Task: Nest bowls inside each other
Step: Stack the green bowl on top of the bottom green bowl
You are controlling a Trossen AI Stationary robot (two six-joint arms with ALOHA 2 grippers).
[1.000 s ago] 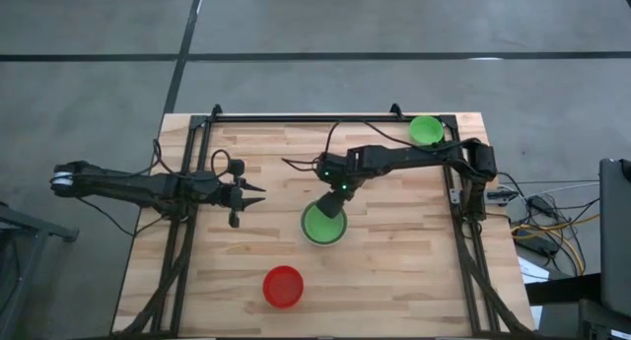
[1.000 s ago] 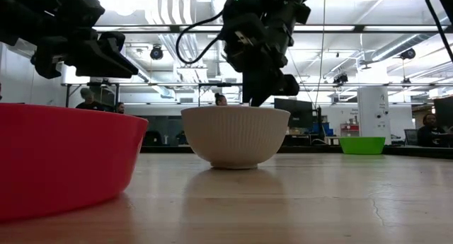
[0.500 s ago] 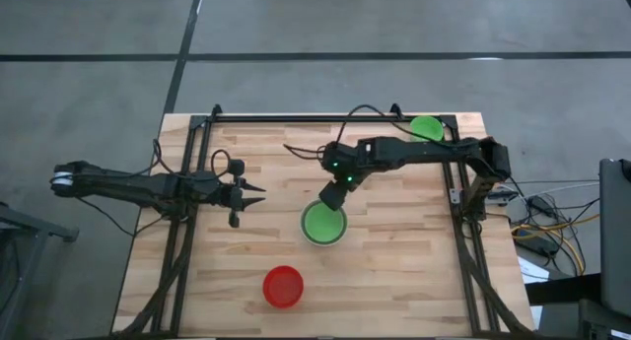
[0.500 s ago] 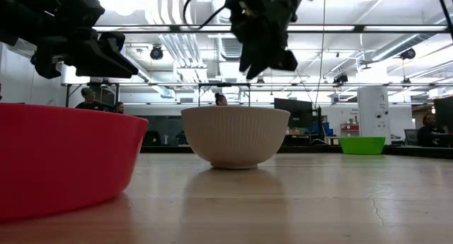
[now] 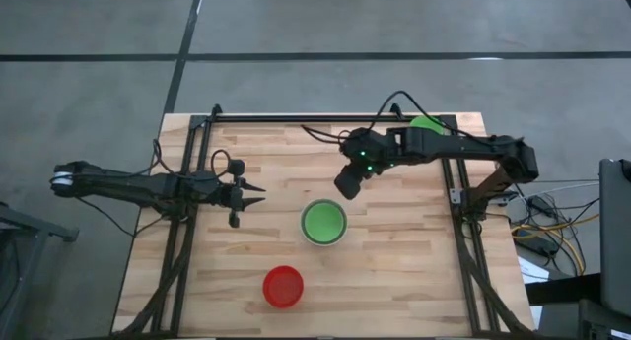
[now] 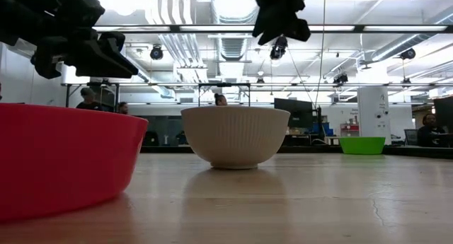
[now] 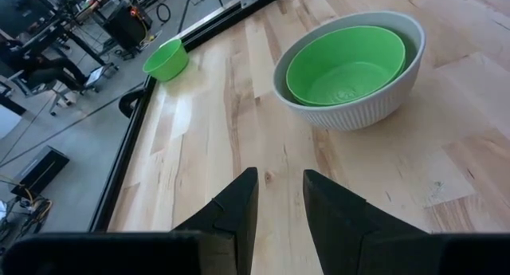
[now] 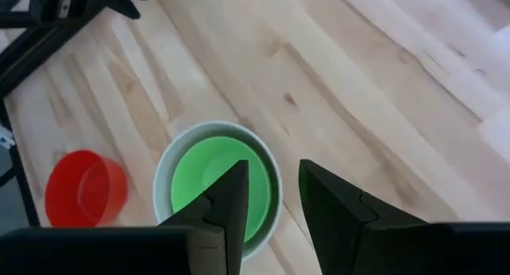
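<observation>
**Bowls on the bench, both arms empty**

We've got a pale wooden table (image 5: 394,271) on a grey concrete floor, and a workshop with people and monitors behind it in the low view.

Mid-table sits the off-white bowl (image 5: 324,223) with a green bowl (image 5: 323,222) nested inside it. From the left wrist we see the green one sitting snug below the white rim. The red bowl (image 5: 283,286) stands alone near the front edge, well apart from the stack. Another green bowl (image 5: 427,128) sits at the far right corner, partly hidden under the right arm.

The right gripper (image 5: 347,185) hangs in the air beyond the stack, toward the far side, fingers (image 8: 231,197) apart with nothing between them. The left gripper (image 5: 252,194) waits on the left side of the table, above the wood, fingers (image 7: 239,203) a narrow gap apart, also holding nothing.
</observation>
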